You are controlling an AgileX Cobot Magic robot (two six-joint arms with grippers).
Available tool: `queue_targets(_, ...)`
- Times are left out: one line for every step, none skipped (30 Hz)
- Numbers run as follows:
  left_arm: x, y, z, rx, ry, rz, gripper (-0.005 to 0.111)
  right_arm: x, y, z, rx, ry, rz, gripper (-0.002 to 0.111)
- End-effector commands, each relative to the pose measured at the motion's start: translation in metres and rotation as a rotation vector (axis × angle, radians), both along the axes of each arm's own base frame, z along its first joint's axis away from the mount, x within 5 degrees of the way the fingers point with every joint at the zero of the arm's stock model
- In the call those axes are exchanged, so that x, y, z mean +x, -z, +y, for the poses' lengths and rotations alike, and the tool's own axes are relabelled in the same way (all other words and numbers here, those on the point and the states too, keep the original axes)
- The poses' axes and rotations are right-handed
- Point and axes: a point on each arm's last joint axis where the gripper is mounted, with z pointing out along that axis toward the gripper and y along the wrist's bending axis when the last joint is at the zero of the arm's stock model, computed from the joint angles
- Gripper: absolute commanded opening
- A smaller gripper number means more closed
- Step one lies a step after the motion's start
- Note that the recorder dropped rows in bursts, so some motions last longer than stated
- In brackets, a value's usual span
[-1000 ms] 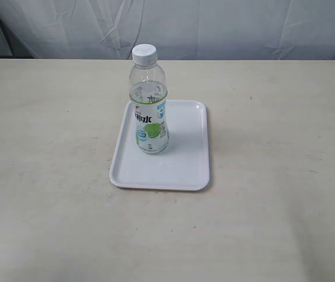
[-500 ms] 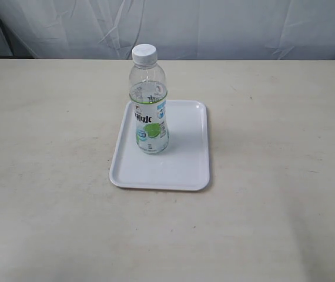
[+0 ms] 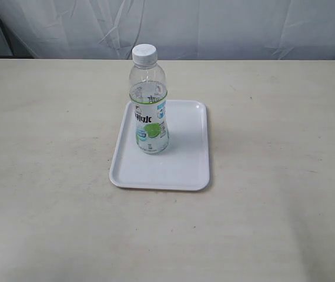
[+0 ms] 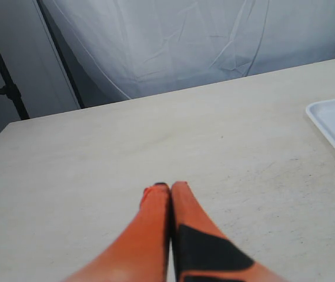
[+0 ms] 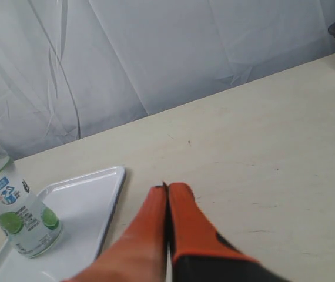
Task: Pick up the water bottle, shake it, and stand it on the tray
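- The water bottle (image 3: pixel 150 111) stands upright on the left half of the tray (image 3: pixel 185 167), white cap on; nothing touches it.
- The left tool (image 4: pixel 163 187) is clenched on nothing, over bare tabletop (image 3: pixel 50 117) left of the tray; the right tool (image 5: pixel 167 187) is likewise clenched and empty, off to the tray's right.
- To my eye the bottle already sits where the task wants it, so the job is either finished or not begun — I cannot tell which; if not begun, a tool must first open, then close around the bottle's waist.
- Against the last second, bottle and tray have not stirred; no arm has entered the wide view.
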Motion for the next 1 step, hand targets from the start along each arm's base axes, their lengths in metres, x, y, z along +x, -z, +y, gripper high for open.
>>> queue_targets(-0.0001,0.0002,0.0,0.0,0.0,-0.01,0.0,0.0,0.0005,-0.0008,-0.001,0.012,-0.011,0.0)
